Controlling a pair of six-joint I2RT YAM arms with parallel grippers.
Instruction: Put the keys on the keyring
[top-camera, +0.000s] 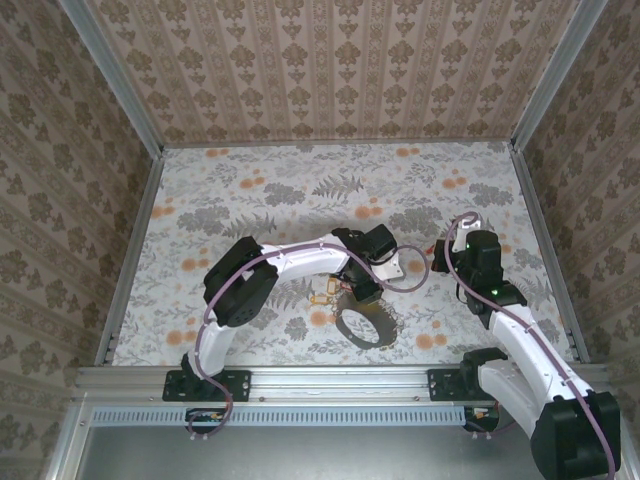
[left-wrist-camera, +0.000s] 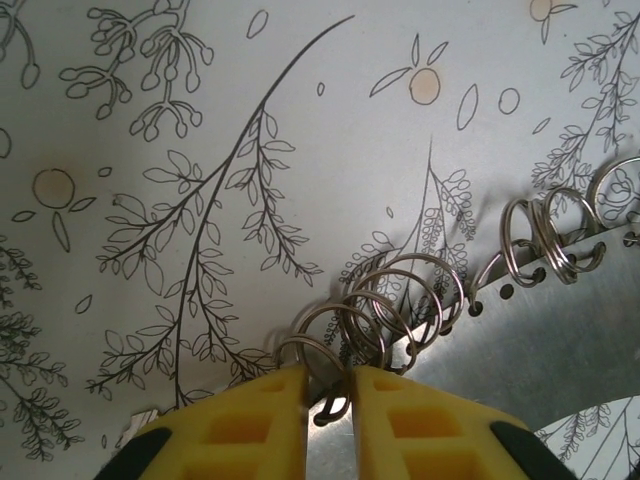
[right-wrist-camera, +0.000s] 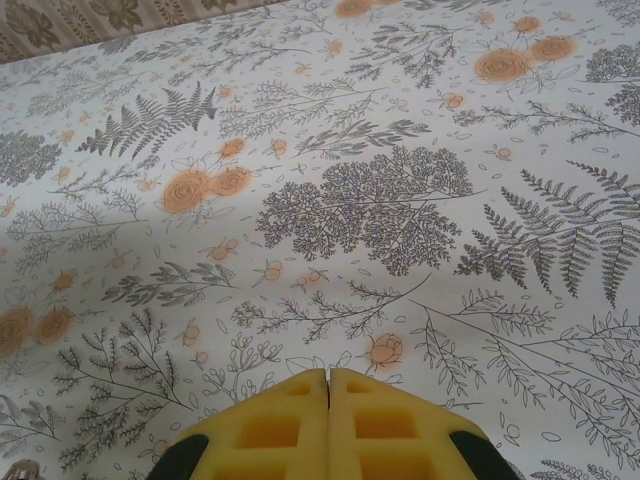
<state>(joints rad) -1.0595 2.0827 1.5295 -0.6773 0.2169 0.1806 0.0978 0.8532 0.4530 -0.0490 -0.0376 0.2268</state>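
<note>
The keyring (top-camera: 341, 326) is a dark stiff loop lying just near of my left gripper (top-camera: 358, 292). Close up, it is a metal band (left-wrist-camera: 560, 345) with holes that carries several wire rings (left-wrist-camera: 405, 298). My left gripper (left-wrist-camera: 328, 372) stands with its yellow fingers close together, and the nearest ring sits in the narrow gap. Two small yellow-framed keys lie on the table left of that gripper. A tiny red piece (top-camera: 437, 248) shows at the tip of my right gripper (top-camera: 447, 256); whether they touch is unclear. My right gripper (right-wrist-camera: 329, 372) is shut and empty above the cloth.
A floral cloth (top-camera: 250, 190) covers the table, which is walled in by patterned panels at the back and both sides. Aluminium rails (top-camera: 130, 250) run along the side edges. The far half of the table lies beyond both arms.
</note>
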